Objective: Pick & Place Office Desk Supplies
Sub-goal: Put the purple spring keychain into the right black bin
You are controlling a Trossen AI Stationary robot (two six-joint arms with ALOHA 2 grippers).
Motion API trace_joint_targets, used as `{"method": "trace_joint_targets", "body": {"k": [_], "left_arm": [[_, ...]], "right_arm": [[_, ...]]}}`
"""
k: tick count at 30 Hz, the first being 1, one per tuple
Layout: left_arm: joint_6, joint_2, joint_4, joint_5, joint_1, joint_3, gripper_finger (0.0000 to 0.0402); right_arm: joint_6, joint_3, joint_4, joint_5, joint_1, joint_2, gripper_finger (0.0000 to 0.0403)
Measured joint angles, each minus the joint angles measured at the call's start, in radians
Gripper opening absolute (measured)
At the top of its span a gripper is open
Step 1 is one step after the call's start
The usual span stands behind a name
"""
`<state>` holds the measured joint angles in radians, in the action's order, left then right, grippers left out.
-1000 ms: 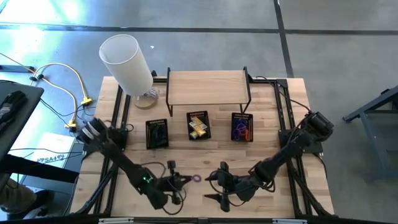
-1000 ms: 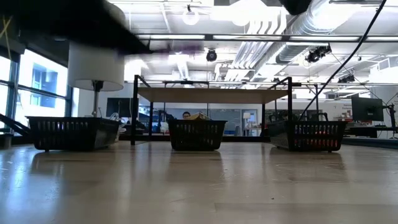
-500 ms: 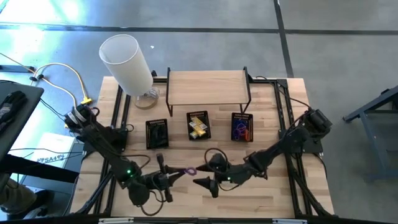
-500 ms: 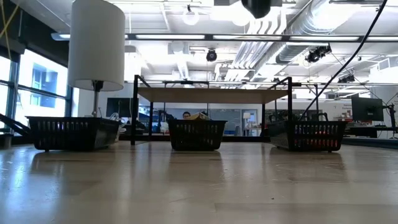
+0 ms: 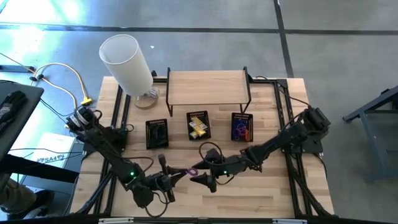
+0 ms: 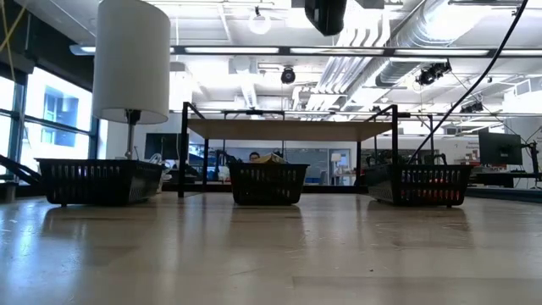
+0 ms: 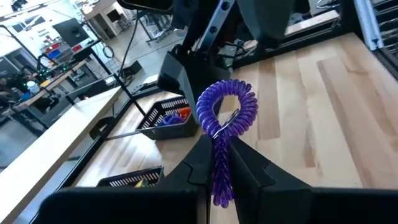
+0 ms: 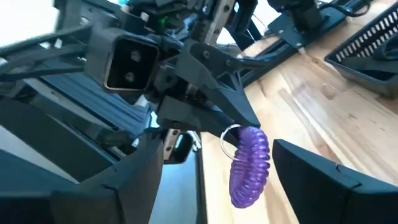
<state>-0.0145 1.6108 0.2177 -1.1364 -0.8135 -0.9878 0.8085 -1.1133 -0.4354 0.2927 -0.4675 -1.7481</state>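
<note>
A purple coiled band loop (image 7: 227, 109) hangs above the near middle of the table, with my left gripper (image 7: 217, 146) shut on it. In the high view the loop (image 5: 192, 171) sits just past my left gripper (image 5: 181, 175). My right gripper (image 5: 200, 167) faces it from the table's right and is open. In the right wrist view its two fingers stand on either side of the loop (image 8: 250, 165) without touching it. Three black baskets stand in a row farther back, one of them (image 5: 242, 127) holding blue and red loops. My left gripper pinches one side of the purple loop (image 7: 219, 152) between its two fingers. The fingers lie about level and point toward the table's right. The loop's open ring stands out beyond the fingertips, and a stretch of coil runs back between the fingers. The loop is lifted clear of the table.
A wooden shelf riser (image 5: 208, 87) stands behind the baskets, and a tall white cylinder (image 5: 127, 62) on a foot stands at the far left. The left basket (image 5: 157, 132) holds dark pieces and the middle basket (image 5: 198, 125) holds yellow ones. Bare wood lies along the near edge.
My left gripper has risen with the purple loop, still shut on it. My right gripper has swung toward the table's left and a little toward the far edge, rolling as it went. It has stayed open, and its fingers now stand around the loop.
</note>
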Motion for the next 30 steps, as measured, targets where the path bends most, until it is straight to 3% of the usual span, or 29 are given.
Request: {"method": "trace_joint_targets", "body": {"k": [4,9,18,25,30], "left_arm": [[0.021,0.0,0.0,-0.001,0.014,0.0,0.0023],[0.023,0.0,0.0,0.0,0.022,0.0,0.0023],[0.04,0.0,-0.003,-0.004,0.022,0.0,0.0046],[0.074,-0.001,0.0,0.007,0.022,0.0,0.008],[0.07,-0.001,0.001,0.078,0.022,0.0,0.0122]], "right_arm": [[-0.001,0.0,0.03,-0.004,0.011,0.0,0.0279],[-0.039,0.0,0.03,-0.003,0.013,0.0,0.0222],[-0.128,0.0,0.085,-0.008,0.031,0.0,0.0026],[-0.141,0.0,0.089,-0.031,0.037,0.0,0.0017],[-0.152,0.0,0.116,-0.032,0.037,0.0,0.0013]]}}
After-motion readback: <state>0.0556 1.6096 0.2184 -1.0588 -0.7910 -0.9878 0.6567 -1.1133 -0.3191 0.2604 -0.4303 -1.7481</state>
